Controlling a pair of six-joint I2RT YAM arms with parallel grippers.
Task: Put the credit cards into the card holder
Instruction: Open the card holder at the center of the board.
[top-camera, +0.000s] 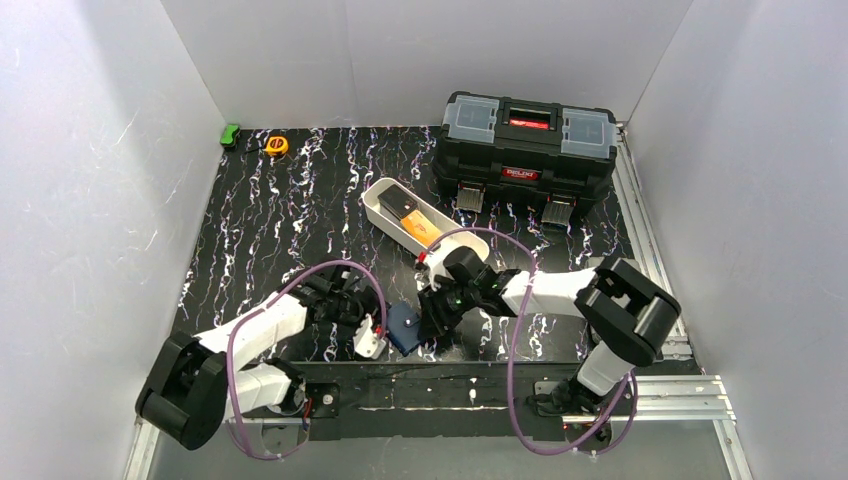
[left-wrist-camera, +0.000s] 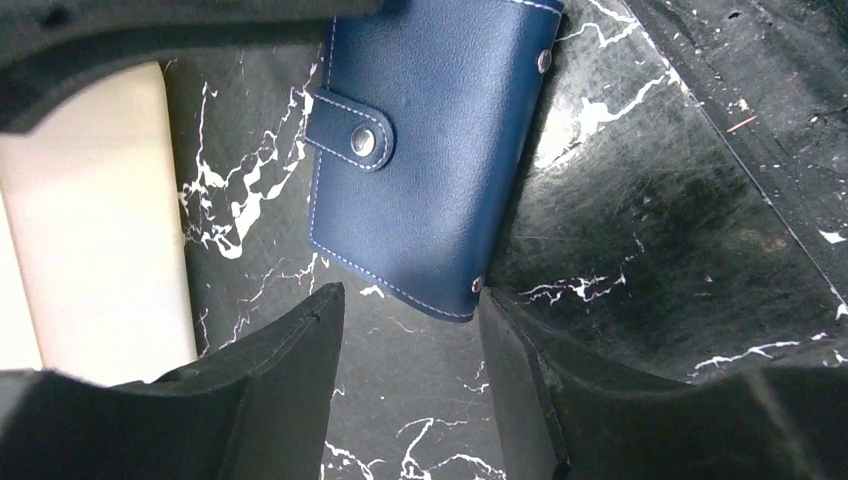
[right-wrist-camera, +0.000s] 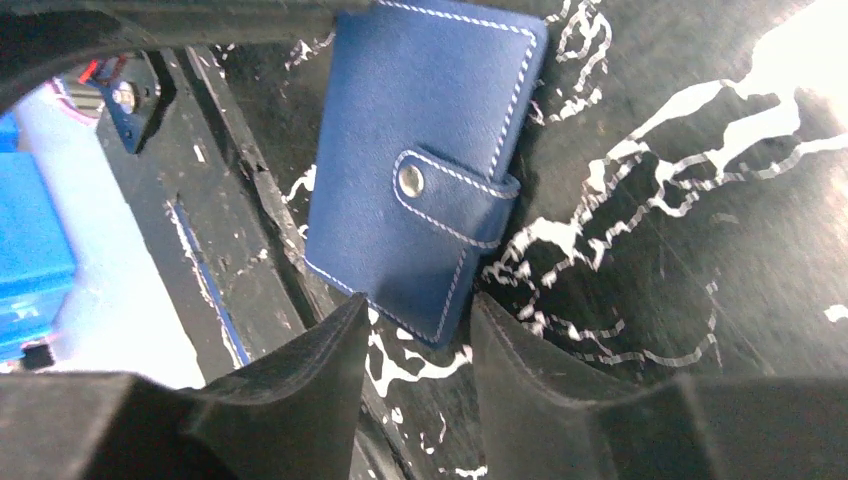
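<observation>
Nothing plainly legible: small red brand plate (top-camera: 521, 173) on big black plastic toolbox (top-camera: 527, 150), white lettering too small to read.

One card holder (top-camera: 403, 327), two credit cards (top-camera: 422, 228), one tray (top-camera: 372, 205), one toolbox (top-camera: 527, 150).

Black marbled table (top-camera: 260, 220) with toolbox (top-camera: 528, 150), white tray (top-camera: 370, 207), navy card holder (top-camera: 403, 328), tape measure (top-camera: 277, 145), green object (top-camera: 231, 134).

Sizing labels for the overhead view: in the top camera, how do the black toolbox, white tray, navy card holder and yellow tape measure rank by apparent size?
1. black toolbox
2. white tray
3. navy card holder
4. yellow tape measure, though it sits farther back, which may shrink it
</observation>
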